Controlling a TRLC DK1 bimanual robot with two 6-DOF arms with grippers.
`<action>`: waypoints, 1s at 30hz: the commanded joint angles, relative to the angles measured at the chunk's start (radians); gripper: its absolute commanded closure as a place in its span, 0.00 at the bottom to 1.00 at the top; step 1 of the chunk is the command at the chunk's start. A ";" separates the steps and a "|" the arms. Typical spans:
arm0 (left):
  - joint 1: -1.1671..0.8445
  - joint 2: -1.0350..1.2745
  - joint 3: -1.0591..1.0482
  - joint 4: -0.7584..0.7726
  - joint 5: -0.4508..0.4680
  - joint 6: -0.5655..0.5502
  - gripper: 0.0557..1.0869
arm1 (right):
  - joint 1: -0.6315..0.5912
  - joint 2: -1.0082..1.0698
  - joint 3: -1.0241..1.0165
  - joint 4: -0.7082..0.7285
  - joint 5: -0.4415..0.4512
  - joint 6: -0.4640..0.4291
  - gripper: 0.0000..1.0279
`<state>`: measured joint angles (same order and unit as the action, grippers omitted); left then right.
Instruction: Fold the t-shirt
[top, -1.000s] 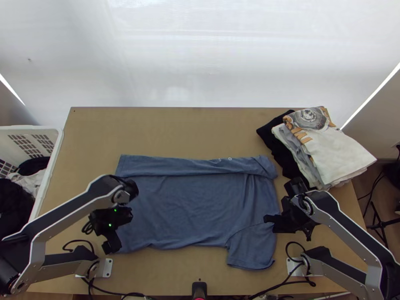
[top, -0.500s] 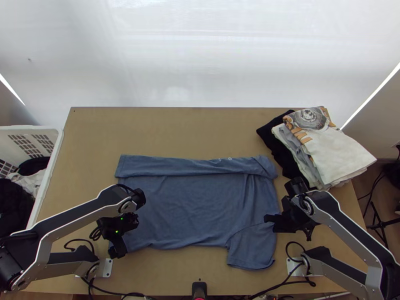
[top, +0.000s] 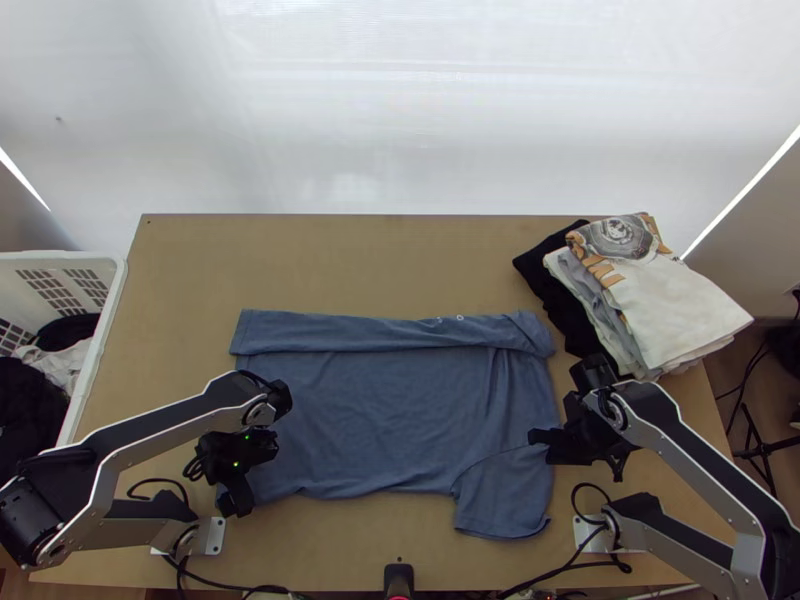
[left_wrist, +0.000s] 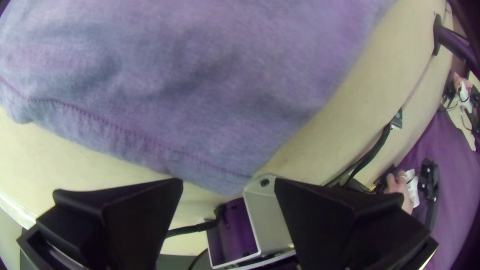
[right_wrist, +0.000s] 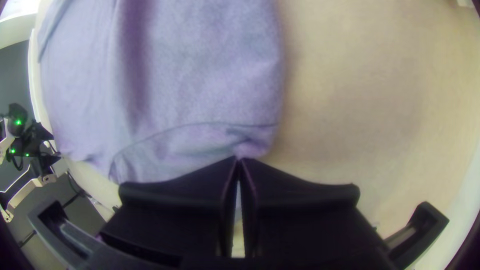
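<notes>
Left gripper (left_wrist: 228, 183): jaws wide apart, empty, hem corner just past the tips, so left is the nearer arm for that end. Right gripper (right_wrist: 239, 160): jaws closed on a pinch of fabric at the sleeve seam. Blue t-shirt (top: 390, 420) lies on the surface (top: 330, 260) between them, long axis running arm to arm. Soft, matte knit, stitched hem, shallow ripples; near sleeve (top: 505, 505) flat, squarish. Far long side folded in as a strip. Likely next: left grabs hem, near side folds away.
</notes>
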<state>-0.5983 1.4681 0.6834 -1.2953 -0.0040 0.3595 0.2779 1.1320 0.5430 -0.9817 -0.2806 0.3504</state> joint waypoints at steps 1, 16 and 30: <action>0.000 0.018 -0.008 0.022 0.002 0.010 0.26 | 0.000 0.000 0.002 0.000 0.001 0.004 0.97; 0.029 -0.060 -0.004 0.169 0.032 -0.010 0.96 | -0.032 -0.020 0.034 -0.002 0.000 0.010 0.97; 0.288 -0.164 0.142 0.168 0.228 -0.071 0.96 | -0.089 -0.026 0.104 -0.003 0.001 0.013 0.97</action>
<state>-0.4171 1.3399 0.7918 -1.1179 0.1596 0.3054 0.2123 1.1076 0.6201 -0.9829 -0.2802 0.3630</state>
